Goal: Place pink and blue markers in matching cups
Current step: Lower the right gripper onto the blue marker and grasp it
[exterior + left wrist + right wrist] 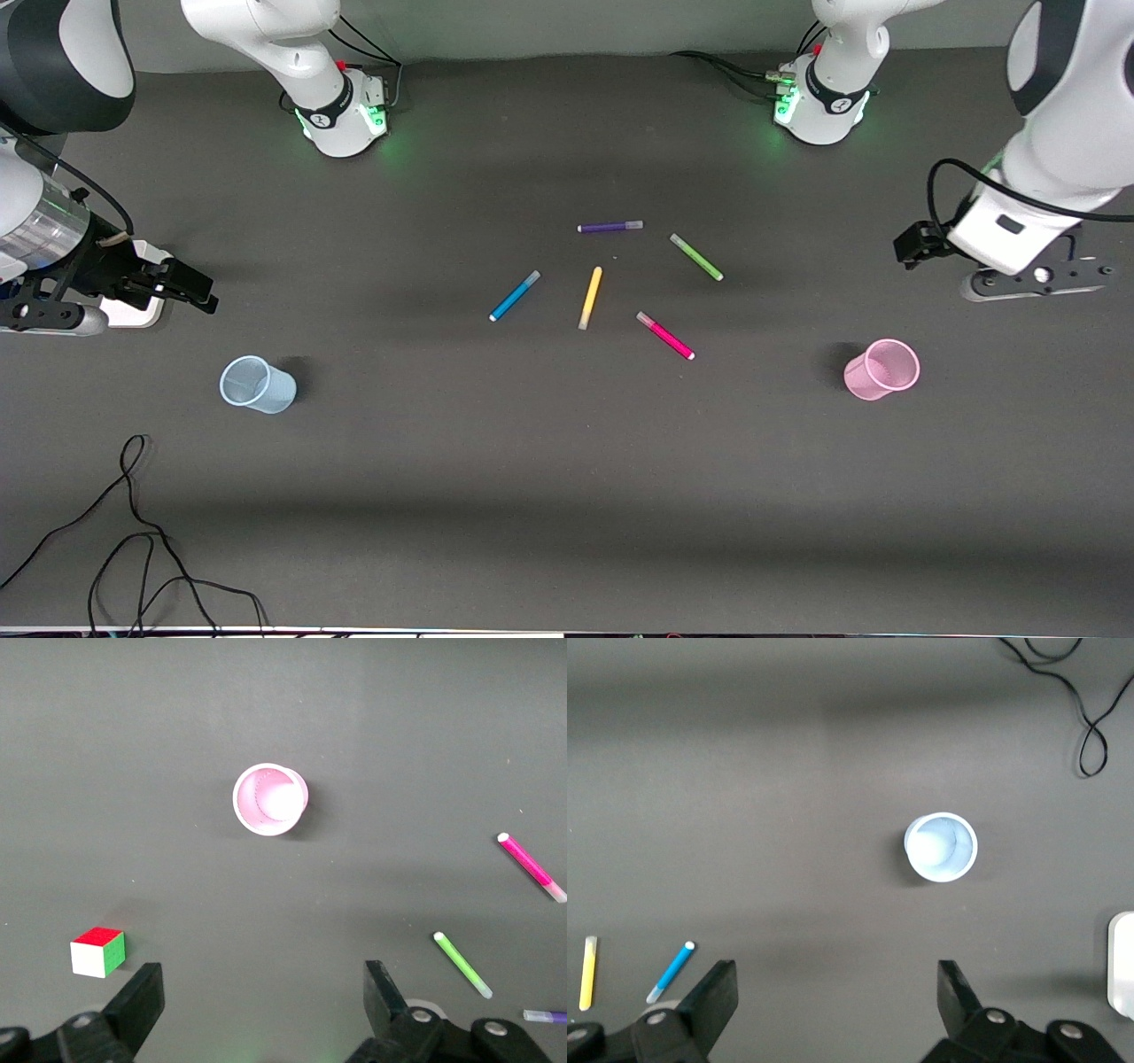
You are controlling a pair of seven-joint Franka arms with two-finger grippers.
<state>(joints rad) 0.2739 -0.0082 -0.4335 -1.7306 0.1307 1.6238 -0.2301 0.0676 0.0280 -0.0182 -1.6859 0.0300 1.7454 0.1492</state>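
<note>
Mid-table: 5 markers, all lying flat, apart from each other. Blue marker [515, 296], yellow marker [590, 298], pink marker [665, 336], plus purple marker [609, 227] & green marker [696, 257] closer to the robots' edge. No readable writing or brand. 2 cups, both upright: blue cup [257, 384] twd right arm's end, pink cup [881, 369] twd left arm's end. 1 colour cube [97, 951]. Left gripper [263, 1014] up over table nr pink cup, fingers apart, holding nothing. Right gripper [837, 1010] likewise nr blue cup, apart.

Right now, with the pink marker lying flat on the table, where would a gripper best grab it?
Probably mid-barrel, coming straight down from above. The pink marker lies flat and slanted on the table, with bare space along both long sides, so fingers turned across its slim body could close on it, clear of the yellow marker.
</note>
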